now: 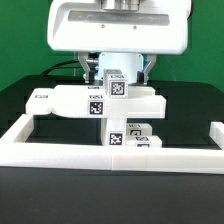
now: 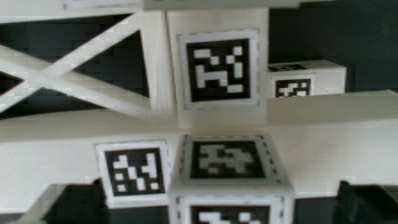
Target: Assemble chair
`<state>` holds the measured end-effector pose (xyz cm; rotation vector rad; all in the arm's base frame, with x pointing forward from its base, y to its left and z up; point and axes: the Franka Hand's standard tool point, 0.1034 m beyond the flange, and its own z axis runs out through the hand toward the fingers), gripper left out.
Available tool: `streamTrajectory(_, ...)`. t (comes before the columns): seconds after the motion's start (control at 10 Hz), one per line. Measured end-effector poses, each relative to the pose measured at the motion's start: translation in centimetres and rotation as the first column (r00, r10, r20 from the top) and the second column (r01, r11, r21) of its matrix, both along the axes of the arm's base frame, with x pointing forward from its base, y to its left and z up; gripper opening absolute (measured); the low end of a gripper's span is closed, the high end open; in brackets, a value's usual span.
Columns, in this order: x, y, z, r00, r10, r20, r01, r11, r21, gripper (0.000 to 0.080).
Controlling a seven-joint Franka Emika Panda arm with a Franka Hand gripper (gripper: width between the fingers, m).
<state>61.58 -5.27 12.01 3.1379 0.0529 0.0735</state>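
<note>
The chair is partly put together, with some white tagged parts still loose. In the exterior view a flat plate (image 1: 70, 101) lies across the middle, with a square tagged block (image 1: 115, 82) standing on it. My gripper (image 1: 117, 70) hangs straight over that block, one finger on each side. In the wrist view the block (image 2: 231, 185) sits between my dark fingertips (image 2: 71, 205), and a gap shows on both sides, so my gripper (image 2: 217, 207) is open around it. Beyond the block are a long tagged bar (image 2: 217, 65) and a cross-braced part (image 2: 71, 60). Another tagged part (image 1: 130, 133) lies by the front wall.
A low white border wall (image 1: 60, 152) runs along the front and up both sides of the black table, closing in the work area. The tagged part by the wall touches its inner face. A small tagged piece (image 2: 294, 85) sits beside the long bar.
</note>
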Motion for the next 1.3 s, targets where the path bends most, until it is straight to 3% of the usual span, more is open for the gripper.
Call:
streamTrajectory(0.1, 0.0, 0.01, 0.0, 1.0, -0.008, 0.0, 0.008, 1.0, 0.001, 0.0551)
streamTrajectory(0.2, 0.0, 0.0, 0.0, 1.0, -0.024, 0.0, 0.024, 1.0, 0.002, 0.0365)
streamTrajectory(0.3, 0.01, -0.01, 0.01, 1.0, -0.024, 0.0, 0.024, 1.0, 0.002, 0.0282)
streamTrajectory(0.9, 0.02, 0.13, 0.0, 0.92, -0.392, -0.004, 0.392, 0.92, 0.023, 0.0282)
streamTrajectory(1.3, 0.03, 0.25, -0.02, 0.778, -0.629, -0.012, 0.629, 0.777, 0.034, 0.0284)
